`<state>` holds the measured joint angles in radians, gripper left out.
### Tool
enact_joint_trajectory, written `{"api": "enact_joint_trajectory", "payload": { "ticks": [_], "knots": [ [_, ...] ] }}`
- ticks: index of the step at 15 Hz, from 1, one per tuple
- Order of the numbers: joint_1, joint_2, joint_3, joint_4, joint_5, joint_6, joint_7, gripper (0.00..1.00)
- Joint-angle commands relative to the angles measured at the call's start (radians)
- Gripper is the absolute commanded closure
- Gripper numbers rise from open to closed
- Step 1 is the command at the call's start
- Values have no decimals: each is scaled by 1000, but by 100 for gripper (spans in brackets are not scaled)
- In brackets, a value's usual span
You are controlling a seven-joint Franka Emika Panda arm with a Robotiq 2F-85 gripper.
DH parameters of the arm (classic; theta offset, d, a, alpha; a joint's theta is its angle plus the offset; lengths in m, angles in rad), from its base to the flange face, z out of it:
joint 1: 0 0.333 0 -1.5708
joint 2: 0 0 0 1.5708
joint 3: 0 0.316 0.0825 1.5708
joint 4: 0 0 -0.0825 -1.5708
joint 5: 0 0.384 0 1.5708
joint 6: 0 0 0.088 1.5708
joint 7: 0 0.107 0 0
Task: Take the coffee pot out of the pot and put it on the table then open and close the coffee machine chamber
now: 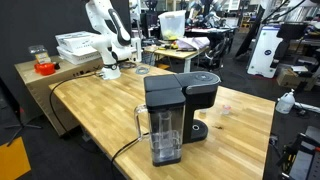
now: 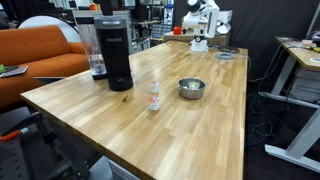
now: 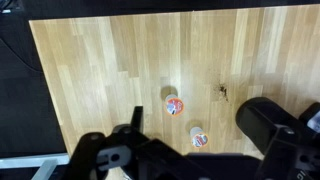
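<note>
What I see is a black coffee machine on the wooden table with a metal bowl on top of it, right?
Not quite: the metal bowl sits on the table itself, apart from the coffee machine, as an exterior view shows. The black machine does stand on the wooden table.

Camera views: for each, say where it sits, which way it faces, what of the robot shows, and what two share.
Exterior view: beside the table, close to the coffee machine, facing across to the far robot arm.
Exterior view: low off a near table corner, facing along it; another robot's arm shows at the far end.
Wrist view: above the table, looking straight down; open gripper at the bottom.
Shared: both exterior views show the coffee machine.
</note>
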<state>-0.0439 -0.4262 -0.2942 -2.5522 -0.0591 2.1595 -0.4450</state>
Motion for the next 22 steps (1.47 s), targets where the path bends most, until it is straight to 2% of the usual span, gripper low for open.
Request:
{"api": "enact_joint_trajectory", "payload": {
  "ticks": [1, 9, 15, 16, 22],
  "knots": [
    [-20, 2, 20, 1, 10, -1, -7, 0],
    [-3, 60, 8, 25, 74, -1, -37, 0],
    [3, 165, 14, 83, 200, -14, -40, 0],
    [-12, 133, 27, 49, 173, -1, -22, 0],
    [-13, 142, 32, 53, 175, -1, -22, 0]
  ]
}}
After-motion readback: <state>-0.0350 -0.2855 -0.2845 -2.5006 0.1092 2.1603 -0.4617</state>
